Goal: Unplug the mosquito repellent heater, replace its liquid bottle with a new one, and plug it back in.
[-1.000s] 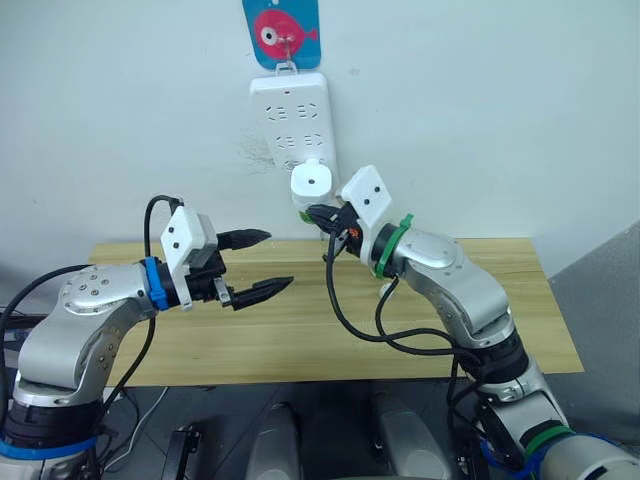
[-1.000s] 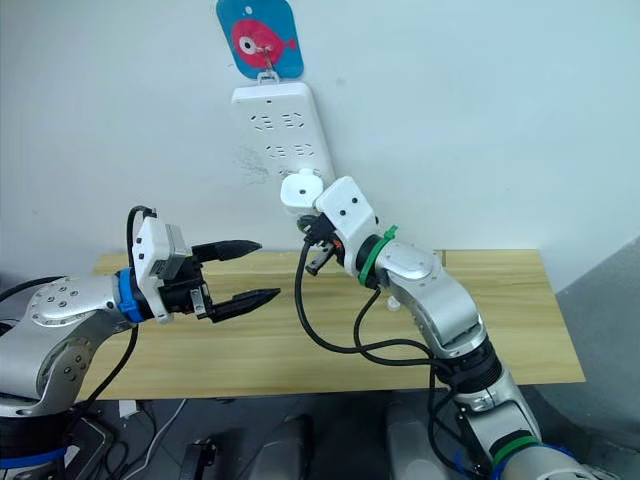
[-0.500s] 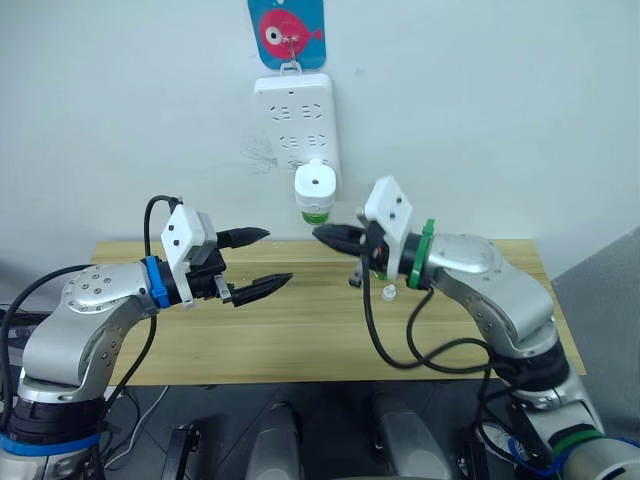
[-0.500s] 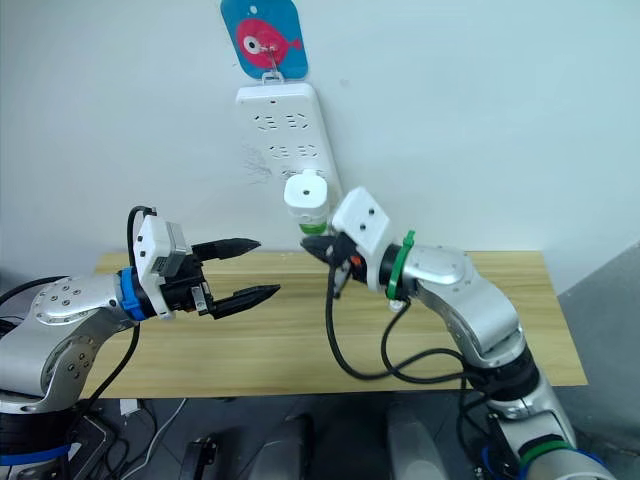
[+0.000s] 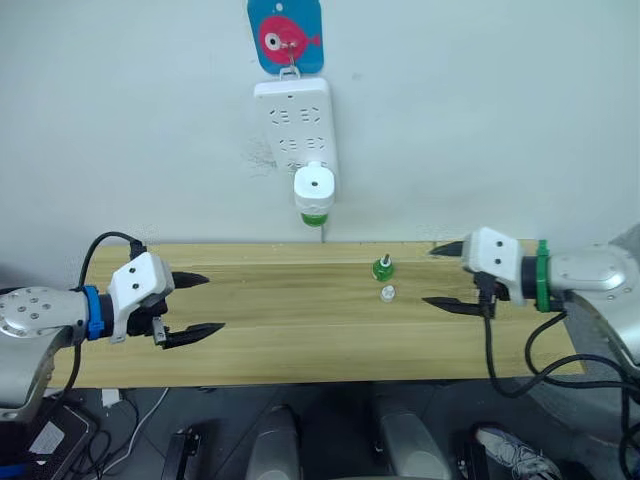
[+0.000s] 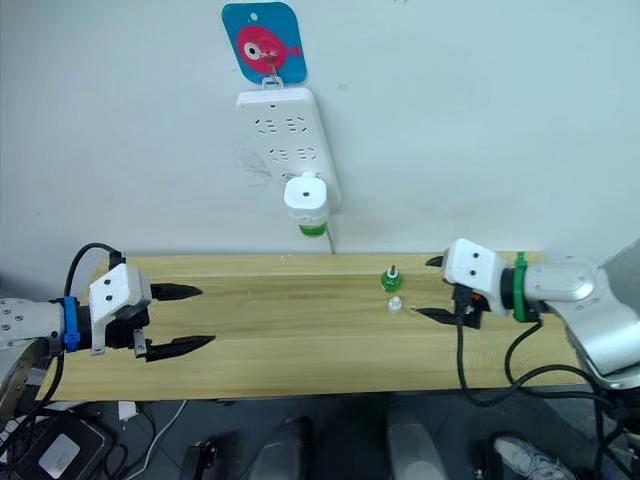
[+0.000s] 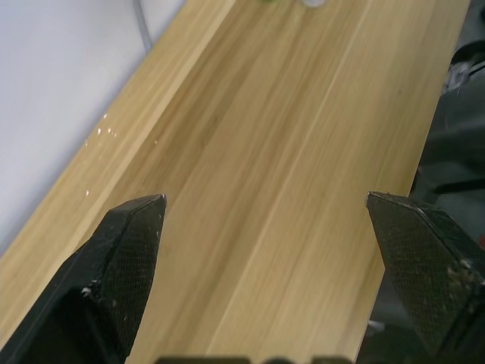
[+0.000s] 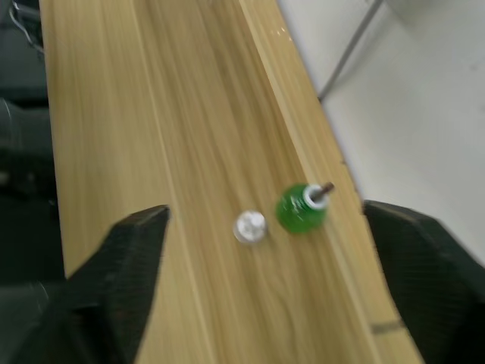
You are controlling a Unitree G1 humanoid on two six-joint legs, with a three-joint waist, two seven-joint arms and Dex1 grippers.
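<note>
The white mosquito repellent heater sits plugged into the bottom of the white power strip on the wall, with a green liquid bottle showing under it. A second small green bottle stands upright on the wooden table, and a small white cap lies just in front of it; the right wrist view shows this bottle and cap too. My right gripper hovers open to the right of them, empty. At the table's left end my left gripper is open and empty.
A blue tag with a red fish hangs above the power strip. A thin cable runs down the wall behind the table. Black cables hang off both arms near the table's front edge.
My right gripper let go at the heater, opened and drew back to the right. The left arm pulled back and down to the left. The heater stays plugged in.
</note>
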